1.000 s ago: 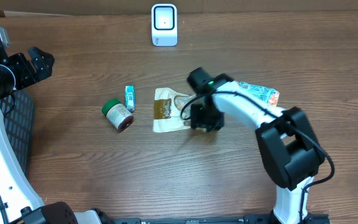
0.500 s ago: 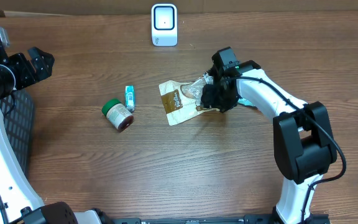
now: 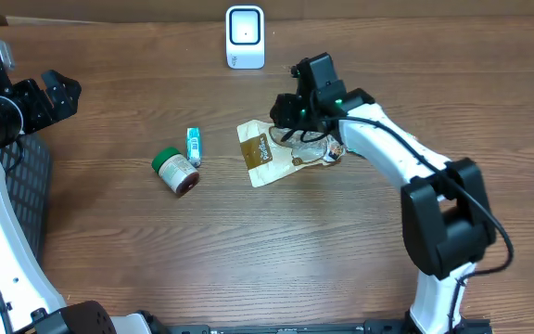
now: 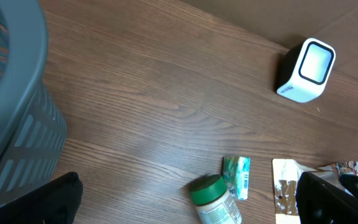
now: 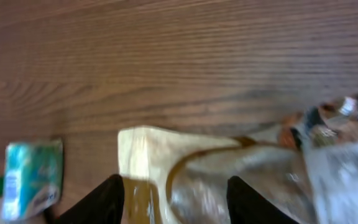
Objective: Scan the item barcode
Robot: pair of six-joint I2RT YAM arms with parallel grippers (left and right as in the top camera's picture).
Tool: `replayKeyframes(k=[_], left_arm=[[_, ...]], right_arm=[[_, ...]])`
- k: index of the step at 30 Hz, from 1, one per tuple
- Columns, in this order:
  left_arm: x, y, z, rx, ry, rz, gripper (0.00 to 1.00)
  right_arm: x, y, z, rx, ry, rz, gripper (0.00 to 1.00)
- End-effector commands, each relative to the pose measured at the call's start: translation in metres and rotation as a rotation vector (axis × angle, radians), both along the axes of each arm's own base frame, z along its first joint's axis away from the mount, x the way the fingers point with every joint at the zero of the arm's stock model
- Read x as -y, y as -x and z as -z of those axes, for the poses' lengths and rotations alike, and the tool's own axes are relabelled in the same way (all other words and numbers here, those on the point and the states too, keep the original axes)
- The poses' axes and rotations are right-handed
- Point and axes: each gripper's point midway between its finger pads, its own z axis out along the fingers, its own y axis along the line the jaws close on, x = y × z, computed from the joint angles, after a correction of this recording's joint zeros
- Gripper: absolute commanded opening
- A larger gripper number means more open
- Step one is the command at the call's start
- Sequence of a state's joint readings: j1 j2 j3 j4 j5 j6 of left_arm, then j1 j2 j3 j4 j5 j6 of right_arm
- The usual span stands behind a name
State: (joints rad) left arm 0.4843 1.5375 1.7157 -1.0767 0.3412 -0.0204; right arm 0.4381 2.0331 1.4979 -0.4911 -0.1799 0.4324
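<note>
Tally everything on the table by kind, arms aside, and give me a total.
Scanner: 1
Bottle: 1
Packets: 3 (tan pouch, teal packet, colourful packet, partly hidden)
Basket: 1
Total: 6

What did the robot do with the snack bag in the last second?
The right hand dragged the snack bag a little toward the robot's right and turned it. The hand then moved to the bag's far edge, fingers apart. The green-lidded bottle, teal packet, white scanner and open left hand stayed put.
</note>
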Motion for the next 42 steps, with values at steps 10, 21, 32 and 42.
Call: replayKeyframes(k=[10, 21, 32, 42], left_arm=[[0.005, -0.002, -0.009, 0.026, 0.003, 0.012, 1.00], [0.005, -0.002, -0.009, 0.026, 0.003, 0.012, 1.00], [0.005, -0.002, -0.009, 0.026, 0.003, 0.012, 1.00], [0.005, -0.002, -0.009, 0.026, 0.003, 0.012, 1.00]], right_arm=[[-0.061, 0.049, 0.045, -0.119, -0.038, -0.219, 0.57], [-0.071, 0.155, 0.061, -0.417, 0.031, -0.462, 0.56], [-0.045, 0.142, -0.030, -0.330, -0.010, -0.410, 0.52], [0.111, 0.108, -0.088, -0.314, 0.024, -0.045, 0.62]])
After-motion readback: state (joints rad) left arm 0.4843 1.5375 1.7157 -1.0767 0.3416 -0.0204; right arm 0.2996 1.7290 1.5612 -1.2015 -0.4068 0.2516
